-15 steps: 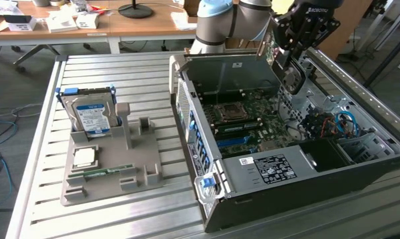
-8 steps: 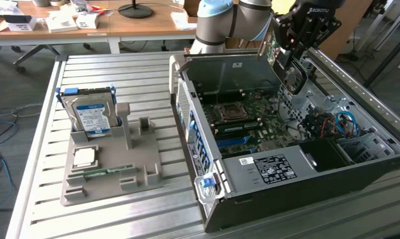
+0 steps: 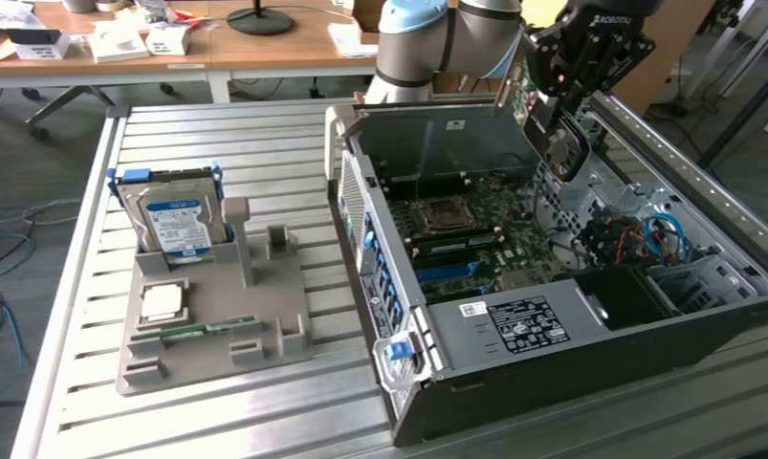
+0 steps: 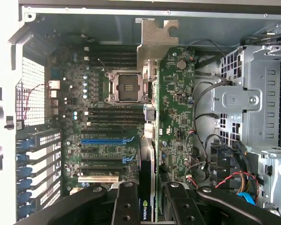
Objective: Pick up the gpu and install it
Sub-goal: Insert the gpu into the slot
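Observation:
The gpu hangs upright over the open computer case, with my gripper shut on its upper edge. In the wrist view the gpu shows as a long green board with its silver bracket at the far end, and its black cooler sits between my fingers. It is above the motherboard, off to the side of the CPU socket. The blue expansion slots lie below and beside it. The card is clear of the board and sits in no slot.
On the slatted table at the exterior view's left, a grey holder carries a blue-labelled hard drive, a CPU and a RAM stick. A metal drive cage and loose cables crowd the case beside the card.

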`<state>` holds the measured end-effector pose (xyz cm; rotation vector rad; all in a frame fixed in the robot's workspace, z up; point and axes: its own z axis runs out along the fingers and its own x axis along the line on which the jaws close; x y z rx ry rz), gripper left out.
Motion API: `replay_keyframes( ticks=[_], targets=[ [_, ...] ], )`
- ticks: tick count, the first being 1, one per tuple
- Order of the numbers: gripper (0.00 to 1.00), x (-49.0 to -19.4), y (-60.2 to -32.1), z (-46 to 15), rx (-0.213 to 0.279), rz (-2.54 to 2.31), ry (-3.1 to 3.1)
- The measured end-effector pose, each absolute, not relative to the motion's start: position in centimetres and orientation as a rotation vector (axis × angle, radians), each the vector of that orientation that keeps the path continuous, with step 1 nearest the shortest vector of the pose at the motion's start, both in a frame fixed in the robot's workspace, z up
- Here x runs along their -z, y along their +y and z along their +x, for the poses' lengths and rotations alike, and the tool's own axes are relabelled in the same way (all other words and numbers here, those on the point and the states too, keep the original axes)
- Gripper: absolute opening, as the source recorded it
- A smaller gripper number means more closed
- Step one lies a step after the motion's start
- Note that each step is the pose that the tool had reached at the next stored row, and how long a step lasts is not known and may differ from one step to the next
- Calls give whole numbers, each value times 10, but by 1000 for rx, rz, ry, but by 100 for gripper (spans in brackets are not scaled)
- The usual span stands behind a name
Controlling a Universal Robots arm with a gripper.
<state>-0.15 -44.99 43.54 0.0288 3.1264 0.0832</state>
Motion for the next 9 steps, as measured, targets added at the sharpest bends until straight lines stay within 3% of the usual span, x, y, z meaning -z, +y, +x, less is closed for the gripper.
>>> replay_keyframes(
  ticks=[9],
  targets=[
    [26,-435,-450,-1,-84,-105,3127]
  ],
)
